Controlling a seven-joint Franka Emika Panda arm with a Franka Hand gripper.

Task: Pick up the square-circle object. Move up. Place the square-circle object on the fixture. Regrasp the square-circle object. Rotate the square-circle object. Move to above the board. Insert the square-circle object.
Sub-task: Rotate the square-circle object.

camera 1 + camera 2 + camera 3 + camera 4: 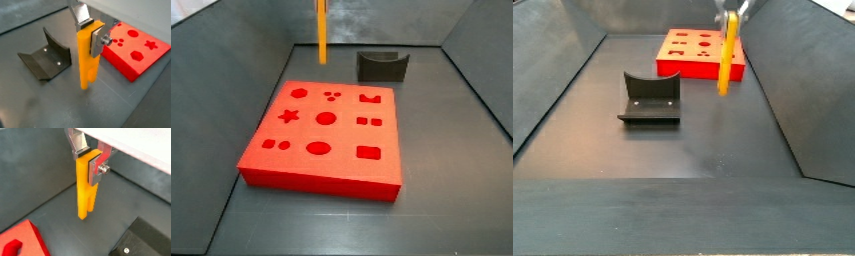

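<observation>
A dark grey, matte floor (pixel 714 140) fills a bin closed in by sloping grey walls (pixel 787 70), shown in both side views. The slim yellow-orange square-circle object (pixel 87 57) hangs upright above this floor, clear of it, its upper end pinched between the flat silver fingers (pixel 98 42) of the two-finger gripper (pixel 90 31); in both wrist views the jaws press against the peg's sides. In a side view the peg (pixel 723 62) hangs in front of the board's near edge, at about 2 o'clock from the small dark grey fixture (pixel 648 98) with the curved notch. The large flat red board (pixel 325 132) with shaped cut-outs lies on the floor, and the fixture (pixel 380 66) stands just beyond it at about 1 o'clock, apart from it.
</observation>
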